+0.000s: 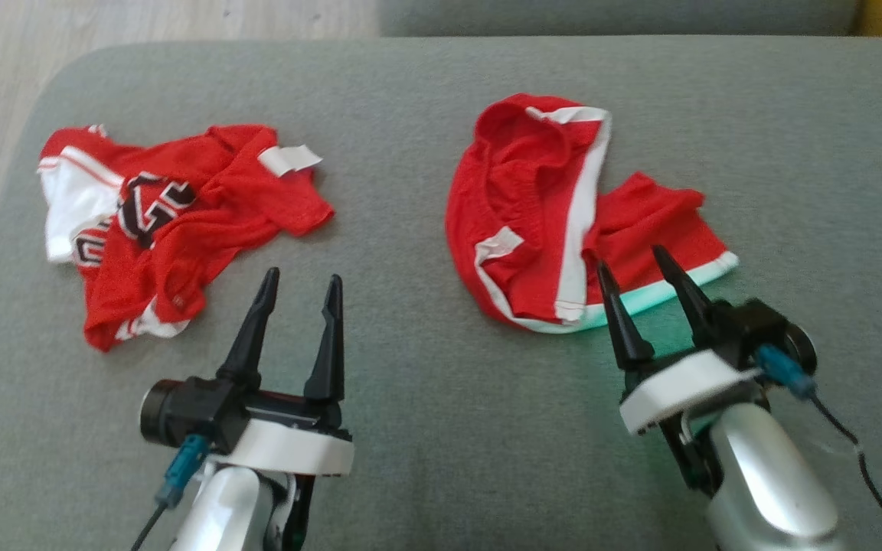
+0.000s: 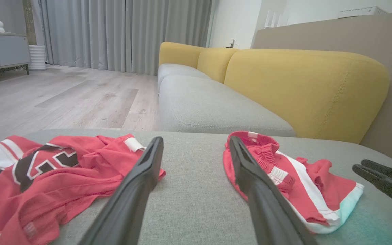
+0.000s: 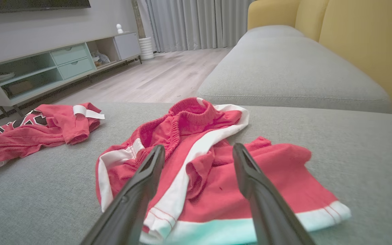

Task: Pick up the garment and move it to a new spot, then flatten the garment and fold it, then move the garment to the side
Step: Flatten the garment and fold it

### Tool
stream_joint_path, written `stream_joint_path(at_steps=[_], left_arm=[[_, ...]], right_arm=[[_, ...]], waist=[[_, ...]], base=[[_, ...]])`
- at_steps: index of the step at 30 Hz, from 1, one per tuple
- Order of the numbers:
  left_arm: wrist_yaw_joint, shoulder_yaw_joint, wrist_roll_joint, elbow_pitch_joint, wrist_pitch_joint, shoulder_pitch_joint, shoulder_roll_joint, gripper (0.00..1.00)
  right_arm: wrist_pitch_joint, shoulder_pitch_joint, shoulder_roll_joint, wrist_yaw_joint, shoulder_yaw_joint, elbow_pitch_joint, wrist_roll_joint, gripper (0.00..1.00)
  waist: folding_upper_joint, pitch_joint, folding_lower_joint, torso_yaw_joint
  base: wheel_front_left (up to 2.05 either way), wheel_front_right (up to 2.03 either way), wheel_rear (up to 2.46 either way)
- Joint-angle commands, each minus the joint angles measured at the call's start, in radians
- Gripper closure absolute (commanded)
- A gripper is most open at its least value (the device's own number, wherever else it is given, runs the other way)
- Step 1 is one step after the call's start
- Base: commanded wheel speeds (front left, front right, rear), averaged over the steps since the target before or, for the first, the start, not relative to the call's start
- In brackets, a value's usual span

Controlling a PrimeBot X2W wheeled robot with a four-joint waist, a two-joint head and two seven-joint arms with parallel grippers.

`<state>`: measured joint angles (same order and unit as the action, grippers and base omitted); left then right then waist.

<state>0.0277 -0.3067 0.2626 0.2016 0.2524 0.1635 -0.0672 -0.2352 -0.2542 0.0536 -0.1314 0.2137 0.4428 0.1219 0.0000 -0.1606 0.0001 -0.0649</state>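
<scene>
Left hand (image 1: 303, 277) and right hand (image 1: 631, 259) hang low over a grey cushion (image 1: 426, 428), each with its two dark fingers spread wide and gripping nothing. Directly ahead of the right hand lie crumpled red shorts (image 1: 533, 199) with white side stripes and a pale hem; the fingertips reach over the near hem edge, though whether they touch the cloth cannot be told. The elastic waistband sits at the far end of the shorts, away from that hand. A red jersey (image 1: 204, 199) with white panels and black lettering is bunched ahead of the left hand and off to its left, apart from its fingers, which point across bare cushion fabric between the two garments. The garments themselves lie well apart. From the left wrist, the right hand's fingers show at the right edge, just past the shorts. Beyond both hands stand a yellow-backed sofa (image 2: 301, 88), a pale wood floor (image 2: 63, 98) and grey curtains (image 2: 124, 34); a low cabinet (image 3: 46, 64) lines the wall far to the left of the right hand.
</scene>
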Motion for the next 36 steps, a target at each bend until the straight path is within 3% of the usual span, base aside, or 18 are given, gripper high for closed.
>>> stream_joint_path(at_steps=[1, 10, 11, 13, 14, 21, 28, 36], left_arm=[[0.004, 0.021, -0.007, -0.023, 0.009, 0.047, 0.002, 0.00], [0.006, 0.017, -0.001, -0.017, 0.009, 0.055, 0.008, 0.00], [0.006, 0.018, -0.001, -0.016, 0.009, 0.056, 0.009, 0.00], [0.008, 0.019, -0.001, -0.015, 0.009, 0.057, 0.009, 0.00], [0.008, 0.020, -0.001, -0.015, 0.009, 0.057, 0.010, 0.00], [0.006, 0.030, -0.002, -0.012, 0.009, 0.056, 0.012, 0.00], [0.002, 0.035, -0.001, -0.014, 0.009, 0.041, 0.013, 0.00], [0.002, 0.031, 0.005, -0.021, 0.009, 0.036, 0.015, 0.00]], right_arm=[[0.009, -0.050, -0.003, 0.001, 0.029, -0.008, 0.000, 0.00], [0.021, -0.137, -0.003, 0.001, 0.006, 0.135, -0.023, 0.00], [0.020, -0.141, -0.003, 0.001, 0.004, 0.148, -0.022, 0.15], [0.018, -0.147, -0.003, 0.001, 0.004, 0.169, -0.022, 0.85], [0.016, -0.150, -0.003, 0.001, 0.007, 0.178, -0.022, 1.00], [-0.009, -0.172, -0.003, 0.001, -0.003, 0.189, -0.030, 1.00], [-0.020, -0.206, -0.003, 0.001, -0.088, 0.113, -0.045, 1.00], [0.093, -0.312, 0.021, 0.001, -0.222, 0.052, -0.135, 1.00]], waist=[[0.0000, -0.017, -0.0001, -0.022], [0.0000, -0.052, -0.0001, -0.081], [0.0000, -0.053, -0.0001, -0.085], [0.0000, -0.055, -0.0001, -0.090], [0.0000, -0.055, -0.0001, -0.092], [0.0000, -0.044, -0.0001, -0.086], [0.0000, -0.006, -0.0001, -0.063], [0.0000, 0.006, -0.0001, -0.072]], base=[[0.00, 0.00, 0.00], [0.00, 0.00, 0.00], [0.00, 0.00, 0.00], [0.00, 0.00, 0.00], [0.00, 0.00, 0.00], [0.00, 0.00, 0.00], [0.00, 0.00, 0.00], [0.00, 0.00, 0.00]])
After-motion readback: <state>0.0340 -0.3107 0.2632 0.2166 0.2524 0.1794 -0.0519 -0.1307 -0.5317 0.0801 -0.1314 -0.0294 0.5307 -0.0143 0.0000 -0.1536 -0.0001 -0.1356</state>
